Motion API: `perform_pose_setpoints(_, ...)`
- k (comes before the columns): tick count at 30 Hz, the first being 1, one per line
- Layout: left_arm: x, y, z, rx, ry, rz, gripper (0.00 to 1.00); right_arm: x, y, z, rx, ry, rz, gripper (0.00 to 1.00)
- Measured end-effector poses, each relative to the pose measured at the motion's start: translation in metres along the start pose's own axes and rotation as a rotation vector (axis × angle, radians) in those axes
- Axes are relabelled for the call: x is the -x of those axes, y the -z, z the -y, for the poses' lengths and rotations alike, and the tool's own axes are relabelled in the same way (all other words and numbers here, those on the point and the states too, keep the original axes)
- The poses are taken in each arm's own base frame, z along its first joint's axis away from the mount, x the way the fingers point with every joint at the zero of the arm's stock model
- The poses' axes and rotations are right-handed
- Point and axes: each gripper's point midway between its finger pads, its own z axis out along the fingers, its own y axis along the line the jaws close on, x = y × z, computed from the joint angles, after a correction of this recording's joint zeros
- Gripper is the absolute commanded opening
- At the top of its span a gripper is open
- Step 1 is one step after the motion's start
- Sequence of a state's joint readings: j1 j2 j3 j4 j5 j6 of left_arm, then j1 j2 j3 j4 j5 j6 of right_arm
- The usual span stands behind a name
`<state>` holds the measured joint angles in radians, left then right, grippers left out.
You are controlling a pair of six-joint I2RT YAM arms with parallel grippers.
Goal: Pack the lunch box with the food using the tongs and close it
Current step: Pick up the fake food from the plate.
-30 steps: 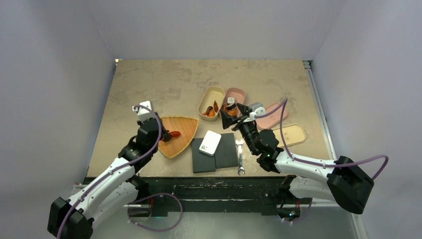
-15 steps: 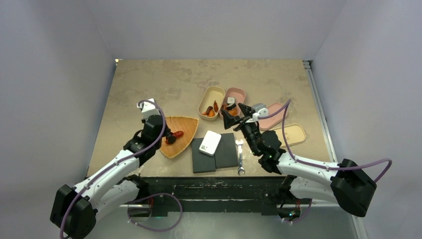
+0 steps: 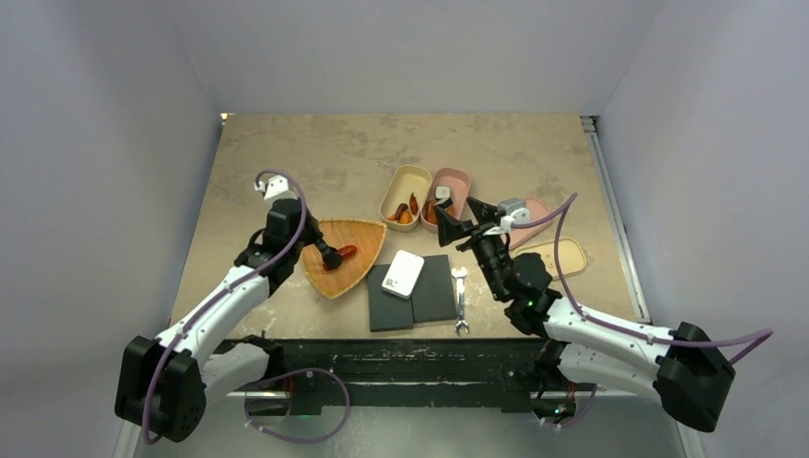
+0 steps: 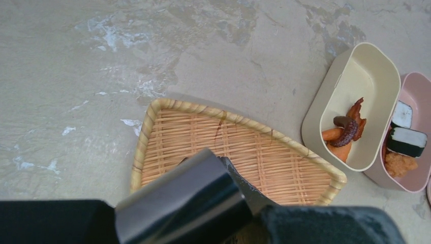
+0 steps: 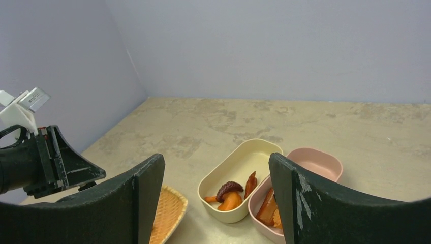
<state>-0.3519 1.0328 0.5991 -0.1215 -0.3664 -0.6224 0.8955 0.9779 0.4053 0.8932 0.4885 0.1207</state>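
My left gripper (image 3: 307,243) is shut on the dark metal tongs (image 4: 188,201), which fill the bottom of the left wrist view. In the top view the tongs (image 3: 327,256) reach down into the woven basket (image 3: 355,275), their tips at a red food piece (image 3: 346,252); whether they pinch it I cannot tell. The cream lunch box (image 3: 404,181) holds orange pieces and a dark tentacle (image 5: 228,187). Beside it, the pink lunch box (image 3: 456,177) holds a black-and-white roll (image 4: 406,141) and brown pieces. My right gripper (image 5: 217,162) hangs open and empty, raised beside the pink box.
A pink lid (image 3: 530,218) and a cream lid (image 3: 565,256) lie right of the boxes. Two black pads (image 3: 434,294) with a white device (image 3: 403,274) on them sit at the near edge, a silver wrench (image 3: 460,303) beside them. Grey walls enclose the table.
The right gripper has drifted right and risen away from the pink box, still open. The left gripper has turned and dipped a little, the tongs staying over the basket by the red piece.
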Motion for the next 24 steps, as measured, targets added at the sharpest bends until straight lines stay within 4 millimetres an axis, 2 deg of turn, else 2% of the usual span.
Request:
perform_pose_setpoints(4, 0.0, -0.008, 0.008, -0.027, 0.011, -0.041, 0.0, 0.006, 0.003, 0.005, -0.02, -0.003, 0.007, 0.79)
perform_pose_setpoints(9, -0.001, -0.009, 0.012, -0.052, 0.032, -0.076, 0.0, 0.014, 0.007, 0.009, -0.038, -0.017, 0.024, 0.79)
perform_pose_setpoints(15, -0.007, -0.005, 0.02, -0.085, 0.069, -0.143, 0.0, 0.01, 0.01, 0.012, -0.047, -0.014, 0.011, 0.79)
perform_pose_setpoints(24, -0.009, -0.006, 0.018, -0.082, 0.127, -0.196, 0.0, 0.012, 0.016, 0.015, -0.047, -0.024, 0.017, 0.8)
